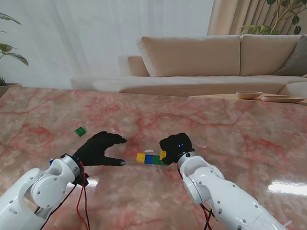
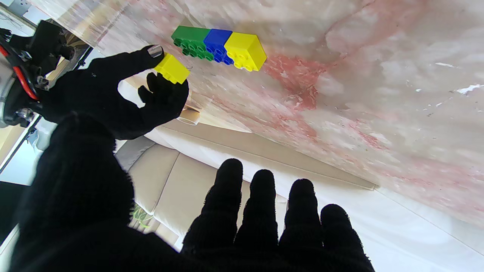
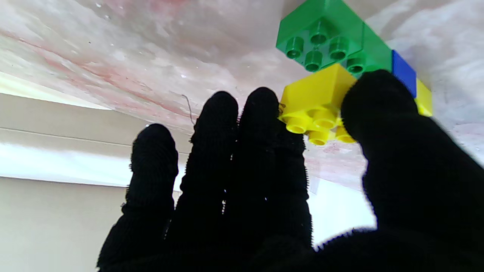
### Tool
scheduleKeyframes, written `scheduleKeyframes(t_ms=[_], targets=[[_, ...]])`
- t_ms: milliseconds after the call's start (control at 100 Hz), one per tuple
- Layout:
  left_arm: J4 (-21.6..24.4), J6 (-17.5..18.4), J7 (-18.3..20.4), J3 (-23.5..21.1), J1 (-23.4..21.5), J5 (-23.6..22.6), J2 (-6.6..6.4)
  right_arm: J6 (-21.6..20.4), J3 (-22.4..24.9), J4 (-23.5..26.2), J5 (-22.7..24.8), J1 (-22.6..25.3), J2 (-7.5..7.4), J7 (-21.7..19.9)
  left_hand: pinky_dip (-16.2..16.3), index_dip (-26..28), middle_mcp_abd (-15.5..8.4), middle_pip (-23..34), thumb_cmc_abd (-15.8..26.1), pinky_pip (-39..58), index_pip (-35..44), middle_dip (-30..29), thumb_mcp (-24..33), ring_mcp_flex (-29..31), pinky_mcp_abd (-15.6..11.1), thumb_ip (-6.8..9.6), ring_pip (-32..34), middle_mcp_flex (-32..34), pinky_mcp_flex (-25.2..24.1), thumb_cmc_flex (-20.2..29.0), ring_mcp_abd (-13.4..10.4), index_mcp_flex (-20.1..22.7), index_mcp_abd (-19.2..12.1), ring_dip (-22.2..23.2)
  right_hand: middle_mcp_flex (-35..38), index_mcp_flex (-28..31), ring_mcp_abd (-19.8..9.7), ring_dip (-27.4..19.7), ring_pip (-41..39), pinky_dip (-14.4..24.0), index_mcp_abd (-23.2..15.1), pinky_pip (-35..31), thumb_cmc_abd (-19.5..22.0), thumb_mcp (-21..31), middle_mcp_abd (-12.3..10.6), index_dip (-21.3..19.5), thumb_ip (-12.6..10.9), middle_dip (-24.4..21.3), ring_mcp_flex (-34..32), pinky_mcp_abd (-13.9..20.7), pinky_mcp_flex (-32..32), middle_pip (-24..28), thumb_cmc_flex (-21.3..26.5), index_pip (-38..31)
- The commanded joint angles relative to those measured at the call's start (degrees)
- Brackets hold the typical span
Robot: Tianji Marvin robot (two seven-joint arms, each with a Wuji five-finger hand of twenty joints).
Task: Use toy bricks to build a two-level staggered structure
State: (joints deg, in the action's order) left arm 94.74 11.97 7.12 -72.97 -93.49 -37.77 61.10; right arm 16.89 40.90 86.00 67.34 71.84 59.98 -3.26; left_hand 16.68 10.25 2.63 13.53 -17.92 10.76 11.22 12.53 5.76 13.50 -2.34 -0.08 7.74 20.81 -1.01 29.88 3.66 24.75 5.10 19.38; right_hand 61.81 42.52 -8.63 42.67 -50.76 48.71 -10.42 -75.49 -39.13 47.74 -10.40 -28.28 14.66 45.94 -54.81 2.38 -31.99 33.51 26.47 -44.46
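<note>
Your pink-veined marble table (image 1: 244,129) carries a yellow-blue-green brick row (image 1: 150,158) at centre and a lone green brick (image 1: 80,131) farther left.

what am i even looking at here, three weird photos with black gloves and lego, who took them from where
This is a two-armed robot with white arms and five-fingered hands in black gloves. The wide picture comes from a camera on its stand, looking down at a pink marble table. The other two come from cameras on its wrists, looking along the fingers, so the table appears upside down there.

On the table lies a row of bricks: yellow, blue, green. A loose green brick sits apart, farther away on the left.

The right hand pinches a small yellow brick between thumb and fingers, just off the row's green end. The left hand is open beside the row, holding nothing.
</note>
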Motion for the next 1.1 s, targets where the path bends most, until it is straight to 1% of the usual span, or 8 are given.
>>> scheduleKeyframes(t_ms=[0, 230, 280, 400, 760, 1090], targets=[[0.2, 0.0, 0.0, -0.1, -0.5, -0.1, -0.05, 0.4, -0.6, -0.6, -0.5, -0.2, 0.41, -1.0, 0.5, -0.9, 0.0, -1.2, 2.1, -2.2, -1.1, -0.7, 0.9, -2.0, -2.7, 0.11, -1.5, -2.0, -0.1, 0.2, -2.6, 0.1, 0.8, -0.6, 0.4, 4.1, 0.4, 1.6, -1.4, -0.2, -4.8, -2.1, 2.4, 5.4, 0.9, -1.1, -0.1, 1.3, -0.2, -0.7, 0.5, -0.3, 2.4, -6.9], [0.4, 0.1, 0.0, -0.3, -0.7, -0.2, -0.05, 1.7, -3.4, -1.9, -1.9, -2.0, 0.72, -0.6, 0.5, -0.8, 0.1, -1.2, 2.0, -2.2, -1.1, -0.7, 0.9, -2.0, -2.7, 0.11, -1.5, -2.0, -0.1, 0.2, -2.6, 0.1, 0.8, -0.6, 0.2, 3.9, 0.4, 1.7, -1.4, -0.2, -4.8, -2.2, 2.7, 4.8, 1.0, -1.0, -0.1, 1.2, 0.1, -0.7, 0.7, -0.3, 2.1, -6.8], [0.4, 0.1, 0.1, -0.4, -0.7, -0.2, -0.06, 2.3, -4.1, -2.2, -2.0, -2.3, 0.81, -0.4, 0.5, -0.9, 0.0, -1.2, 2.0, -2.2, -1.1, -0.7, 1.0, -2.0, -2.8, 0.12, -1.5, -2.0, -0.1, 0.3, -2.6, 0.1, 0.9, -0.6, -0.1, 3.7, 0.5, 1.8, -1.6, 0.9, -4.6, -3.6, 2.8, 4.2, 1.0, -1.1, -0.3, 1.1, 0.3, -0.4, 1.0, -0.2, 2.1, -6.8], [0.5, 0.1, 0.2, -0.5, -0.8, -0.2, -0.07, 3.2, -5.2, -2.8, -2.0, -2.9, 0.91, 0.0, 0.5, -0.8, 0.0, -1.2, 2.0, -2.3, -1.1, -0.7, 1.0, -2.0, -2.8, 0.10, -1.5, -2.0, -0.1, 0.2, -2.7, 0.1, 0.8, -0.6, -0.4, 3.5, 0.5, 1.8, -1.7, 1.4, -4.5, -4.0, 2.7, 3.8, 1.1, -1.1, -0.4, 1.1, 0.6, -0.3, 1.2, -0.2, 2.0, -6.7], [0.5, 0.1, 0.2, -0.9, -1.3, -0.3, -0.09, 3.8, -6.5, -3.3, -1.4, -3.8, 0.85, -0.4, 0.5, -0.9, 0.0, -1.3, 2.0, -2.2, -1.1, -0.8, 1.1, -2.0, -2.8, 0.05, -1.5, -2.0, -0.1, 0.2, -2.6, 0.2, 0.9, -0.6, -1.2, 2.8, 0.4, 1.9, -1.9, 2.1, -4.2, -3.7, 2.9, 3.1, 1.1, -1.2, -0.6, 0.9, 1.3, -0.1, 1.9, -0.1, 2.0, -6.5], [0.5, 0.3, 0.4, -1.0, -1.3, -0.3, -0.15, 4.7, -8.0, -4.4, -1.7, -5.0, 0.93, -0.5, 0.5, -0.9, 0.0, -1.2, 2.0, -2.1, -1.1, -0.7, 1.1, -1.9, -2.7, 0.04, -1.4, -1.9, -0.1, 0.2, -2.6, 0.2, 0.8, -0.6, -1.8, 2.2, 0.4, 1.8, -1.9, 2.8, -4.0, -3.3, 3.0, 2.7, 1.2, -1.4, -0.9, 0.6, 1.8, 0.0, 2.1, 0.2, 1.9, -6.3]])
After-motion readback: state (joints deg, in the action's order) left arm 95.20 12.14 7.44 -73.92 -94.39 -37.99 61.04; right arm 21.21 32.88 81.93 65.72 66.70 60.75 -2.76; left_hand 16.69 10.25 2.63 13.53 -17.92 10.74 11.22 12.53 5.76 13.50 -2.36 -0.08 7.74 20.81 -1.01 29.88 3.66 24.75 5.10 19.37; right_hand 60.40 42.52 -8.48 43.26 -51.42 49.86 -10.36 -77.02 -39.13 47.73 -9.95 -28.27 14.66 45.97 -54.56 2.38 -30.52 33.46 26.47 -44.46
